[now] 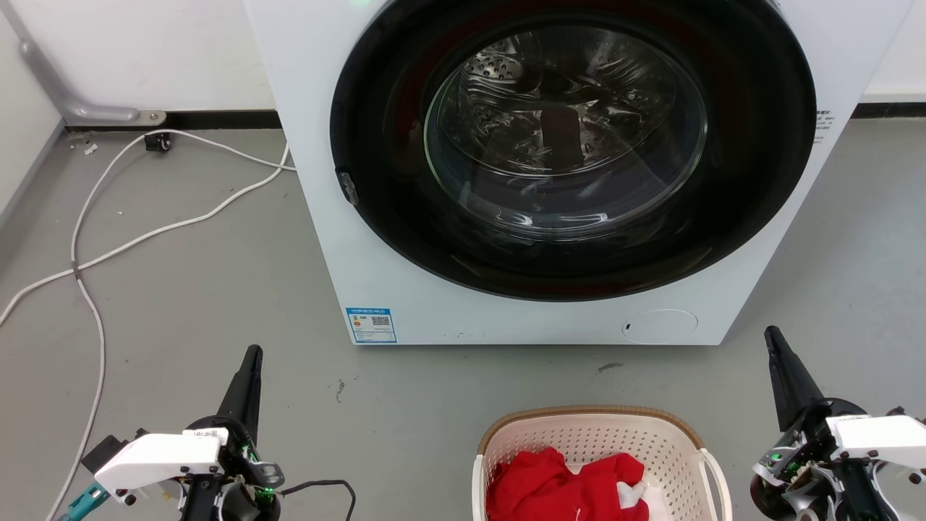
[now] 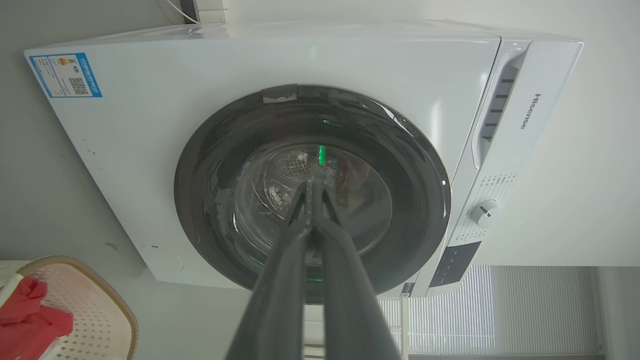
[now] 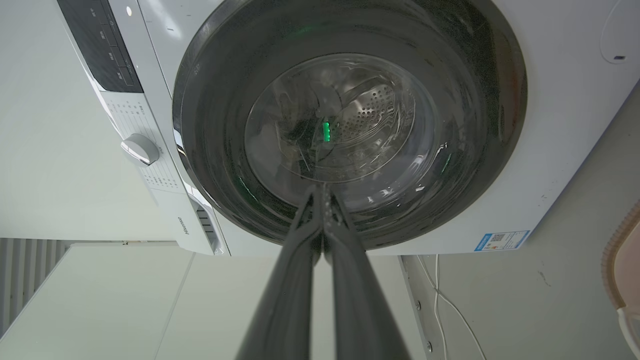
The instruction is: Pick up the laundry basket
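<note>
The laundry basket point(image 1: 673, 452), cream-white and perforated with a brown rim, stands on the floor at the bottom centre of the head view, holding a red cloth point(image 1: 557, 485). Its white loop handles show on both sides. My left gripper point(image 1: 252, 356) is shut and empty at the lower left, well left of the basket. My right gripper point(image 1: 772, 336) is shut and empty at the lower right, just right of the basket. The basket's rim also shows at the lower left of the left wrist view point(image 2: 107, 292) and at the right edge of the right wrist view point(image 3: 612, 250). Both grippers point(image 2: 310, 187) point(image 3: 322, 190) point toward the washer.
A white front-loading washer point(image 1: 362, 239) with a closed dark round door point(image 1: 571, 145) stands straight ahead of the basket. White cables point(image 1: 94, 253) trail over the grey floor at the left. A wall with a dark baseboard runs behind.
</note>
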### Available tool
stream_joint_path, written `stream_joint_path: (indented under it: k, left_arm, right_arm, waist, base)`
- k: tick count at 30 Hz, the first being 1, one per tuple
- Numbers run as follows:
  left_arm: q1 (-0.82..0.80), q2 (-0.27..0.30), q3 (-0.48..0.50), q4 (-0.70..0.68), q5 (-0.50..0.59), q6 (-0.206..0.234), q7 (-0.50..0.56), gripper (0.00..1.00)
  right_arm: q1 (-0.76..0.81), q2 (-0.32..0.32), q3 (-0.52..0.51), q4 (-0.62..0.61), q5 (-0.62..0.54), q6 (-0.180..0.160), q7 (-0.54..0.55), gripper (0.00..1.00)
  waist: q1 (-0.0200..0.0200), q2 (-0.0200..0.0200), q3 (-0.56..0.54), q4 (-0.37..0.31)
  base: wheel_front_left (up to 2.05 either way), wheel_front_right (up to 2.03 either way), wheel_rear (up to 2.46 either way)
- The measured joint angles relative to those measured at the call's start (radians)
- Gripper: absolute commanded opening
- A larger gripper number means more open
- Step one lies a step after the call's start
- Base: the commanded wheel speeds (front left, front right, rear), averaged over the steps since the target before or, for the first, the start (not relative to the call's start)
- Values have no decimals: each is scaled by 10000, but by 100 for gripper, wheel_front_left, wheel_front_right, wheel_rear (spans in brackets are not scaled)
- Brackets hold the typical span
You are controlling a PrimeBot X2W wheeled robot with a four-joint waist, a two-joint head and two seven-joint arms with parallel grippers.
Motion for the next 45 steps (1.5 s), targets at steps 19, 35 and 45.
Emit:
stream_joint_path:
  k: [19,35,45]
  left_arm:
    - [192,-84,-282,127,8,12,-226,100]
    - [-3,-92,-631,-533,2102,12,-947,100]
    - [-40,-94,-853,-853,4374,13,-1312,100]
  right_arm:
    - [242,25,130,50,-10,0,-163,100]
    - [218,-25,477,-366,-1919,0,-951,100]
    - [212,-10,573,-667,-4334,0,-1340,100]
  waist:
    - [0,0,11,5]
    - [0,0,23,14]
    - [0,0,1,17]
  base:
    - [0,0,0]
    - [0,0,0]
    - [0,0,0]
